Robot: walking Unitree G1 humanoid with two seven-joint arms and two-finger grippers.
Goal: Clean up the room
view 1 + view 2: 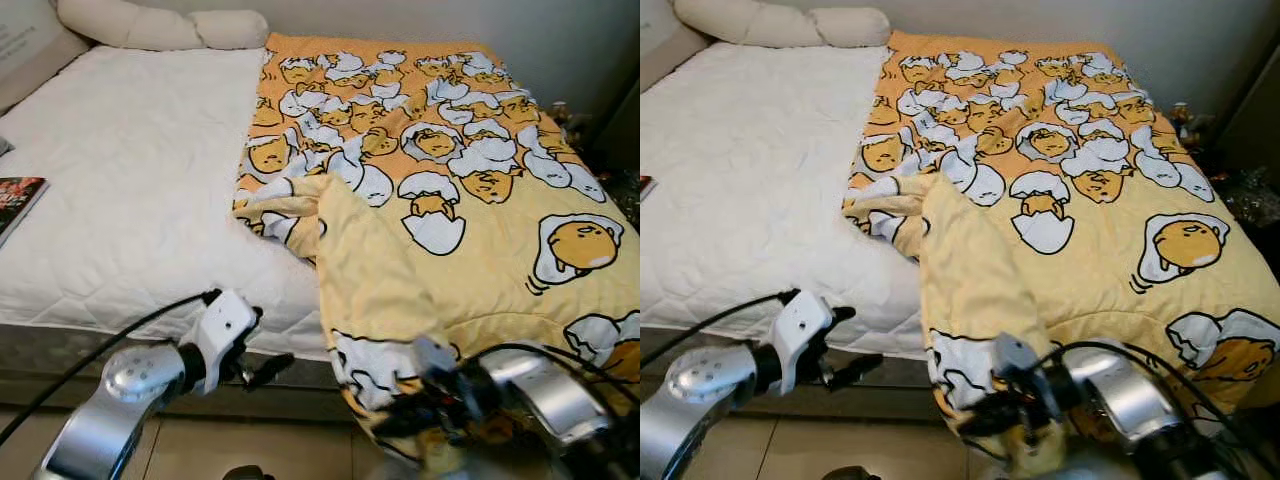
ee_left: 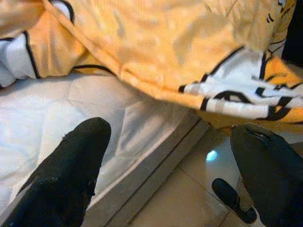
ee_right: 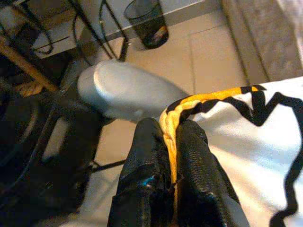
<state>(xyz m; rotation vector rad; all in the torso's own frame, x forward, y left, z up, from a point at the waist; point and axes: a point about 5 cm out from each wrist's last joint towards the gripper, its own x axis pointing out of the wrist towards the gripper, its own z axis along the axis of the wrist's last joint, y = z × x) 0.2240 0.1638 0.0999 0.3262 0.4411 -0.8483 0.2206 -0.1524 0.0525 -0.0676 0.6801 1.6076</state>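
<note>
A yellow blanket (image 1: 440, 200) printed with cartoon eggs covers the right half of the white mattress (image 1: 130, 180). Its near edge hangs over the front of the bed, and one corner is folded back toward the middle. My right gripper (image 3: 171, 137) is shut on the blanket's black-and-orange hem at the hanging front corner (image 1: 415, 420). My left gripper (image 1: 255, 345) is open at the mattress's front edge, left of the hanging blanket. Its two black fingers (image 2: 71, 170) are spread wide with nothing between them.
Long pillows (image 1: 160, 25) lie along the head of the bed. A book (image 1: 15, 200) rests at the mattress's left edge. Small clutter (image 1: 570, 120) sits beside the bed at the right. A black mesh bin (image 3: 146, 21) stands on the tiled floor.
</note>
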